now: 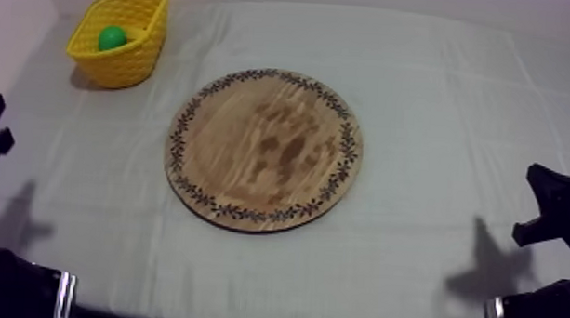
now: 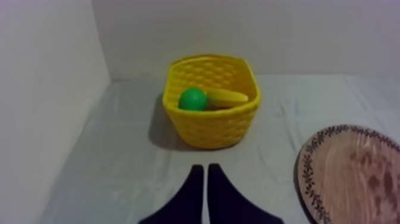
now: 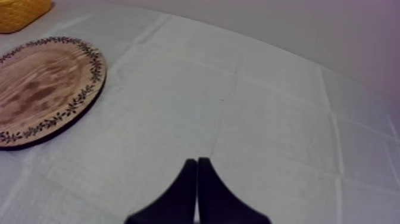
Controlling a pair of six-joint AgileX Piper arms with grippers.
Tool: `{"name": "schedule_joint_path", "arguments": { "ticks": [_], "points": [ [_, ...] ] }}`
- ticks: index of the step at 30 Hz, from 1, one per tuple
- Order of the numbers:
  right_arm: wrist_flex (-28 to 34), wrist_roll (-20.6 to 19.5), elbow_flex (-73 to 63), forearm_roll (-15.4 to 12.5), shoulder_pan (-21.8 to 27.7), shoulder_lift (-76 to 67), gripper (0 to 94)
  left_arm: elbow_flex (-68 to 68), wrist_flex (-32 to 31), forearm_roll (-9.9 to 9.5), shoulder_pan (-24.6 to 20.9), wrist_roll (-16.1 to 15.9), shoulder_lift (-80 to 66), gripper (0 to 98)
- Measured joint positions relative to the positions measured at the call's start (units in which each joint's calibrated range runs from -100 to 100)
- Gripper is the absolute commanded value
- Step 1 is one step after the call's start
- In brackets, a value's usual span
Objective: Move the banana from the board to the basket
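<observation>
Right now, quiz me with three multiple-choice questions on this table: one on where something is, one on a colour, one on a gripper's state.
1. Where is the banana?
A) on the wooden board
B) on the cloth
C) in the yellow basket

2. What colour is the round fruit beside it?
A) green
B) red
C) purple

3. How is the left gripper?
A) open
B) shut on nothing
C) shut on the banana

Answers:
1 C: the banana lies inside the basket, and the board is bare.
2 A: it shows bright green against the basket's yellow wall.
3 B: its fingers lie together as a narrow wedge above the cloth, short of the basket.
</observation>
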Motion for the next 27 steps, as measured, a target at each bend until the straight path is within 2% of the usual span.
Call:
{"name": "schedule_joint_path", "arguments": {
  "ticks": [12, 22, 27],
  "points": [
    [0.0, 0.0, 0.0, 0.0, 0.0, 0.0, 0.3, 12.8, -0.5, 1.38, 0.3, -0.9, -10.0, 0.0],
    [0.0, 0.0, 0.0, 0.0, 0.0, 0.0, 0.3, 15.0, 1.1, 3.03, 0.0, -1.6, -13.0, 0.0],
    [0.0, 0.0, 0.0, 0.0, 0.0, 0.0, 0.3, 15.3, 0.8, 2.81, 1.3, -1.4, -13.0, 0.0]
  ]
}}
